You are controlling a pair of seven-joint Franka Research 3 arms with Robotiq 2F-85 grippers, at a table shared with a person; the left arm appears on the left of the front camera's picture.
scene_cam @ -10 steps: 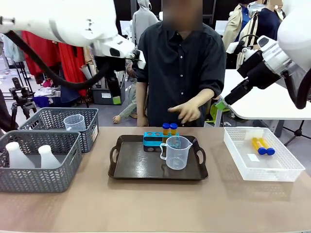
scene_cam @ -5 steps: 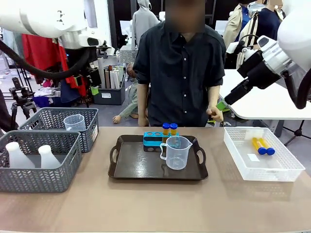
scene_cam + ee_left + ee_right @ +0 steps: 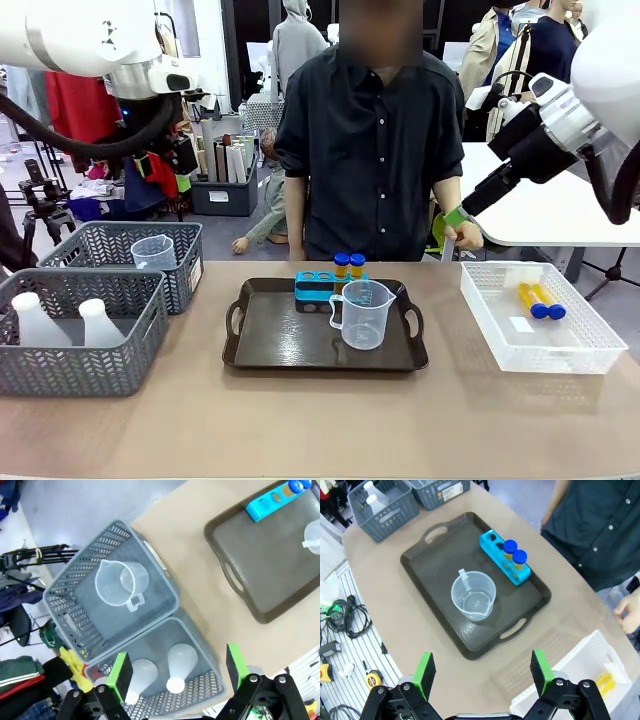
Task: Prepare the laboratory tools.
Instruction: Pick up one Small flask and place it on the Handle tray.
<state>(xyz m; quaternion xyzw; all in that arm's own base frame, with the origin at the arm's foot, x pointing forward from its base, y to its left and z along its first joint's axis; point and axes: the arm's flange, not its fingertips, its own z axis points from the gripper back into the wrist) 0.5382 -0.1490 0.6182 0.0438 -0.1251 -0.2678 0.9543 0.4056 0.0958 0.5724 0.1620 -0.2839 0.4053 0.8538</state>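
Blue rack (image 3: 313, 288) holds two tubes (image 3: 342, 266); white tray (image 3: 565, 363) holds two more.

The front view looks across the blue rack (image 3: 318, 285) at the person (image 3: 370, 150) behind it. Both wrist views look down from high, the left well aside of the rack, the right also well aside of it.

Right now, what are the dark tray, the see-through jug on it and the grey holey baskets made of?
The dark brown handled tray looks like smooth, slightly glossy moulded plastic: light reflects off its floor. The clear handled measuring beaker is probably transparent plastic, possibly glass: the tray shows through it. The grey mesh baskets look like matte plastic with moulded cut-outs.
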